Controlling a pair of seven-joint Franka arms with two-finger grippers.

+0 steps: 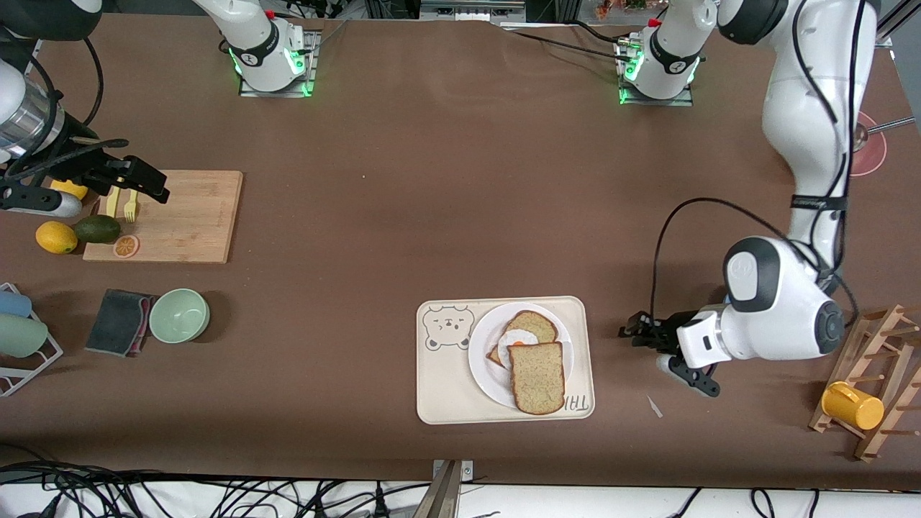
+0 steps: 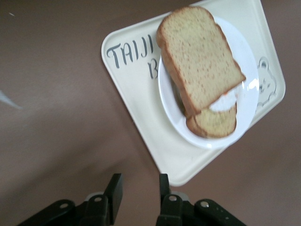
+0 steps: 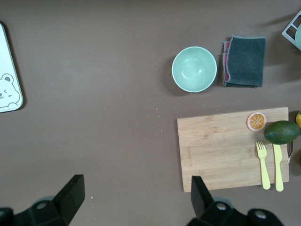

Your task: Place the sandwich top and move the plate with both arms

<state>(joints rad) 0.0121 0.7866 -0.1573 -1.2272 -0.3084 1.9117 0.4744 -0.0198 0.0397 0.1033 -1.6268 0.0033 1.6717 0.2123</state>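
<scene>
The sandwich top (image 1: 538, 378), a plain brown bread slice, lies askew on the egg-bearing slice (image 1: 531, 327) on the white plate (image 1: 483, 367). It overhangs the plate's rim toward the front camera. The plate sits on the cream bear-printed tray (image 1: 446, 388). In the left wrist view the sandwich top (image 2: 200, 56) covers most of the egg (image 2: 225, 100); the plate (image 2: 244, 52) and the tray (image 2: 136, 89) show there too. My left gripper (image 1: 632, 332) (image 2: 139, 183) is open and empty, low beside the tray toward the left arm's end. My right gripper (image 1: 144, 181) (image 3: 136, 186) is wide open and empty over the cutting board.
A wooden cutting board (image 1: 187, 216) carries yellow cutlery (image 1: 129, 205) and an orange slice (image 1: 126, 246); an avocado (image 1: 97, 229) lies on its edge and a lemon (image 1: 56, 237) beside it. A green bowl (image 1: 179, 315) and a grey cloth (image 1: 119, 311) are nearer the front camera. A wooden rack (image 1: 874, 381) holds a yellow cup (image 1: 853, 405).
</scene>
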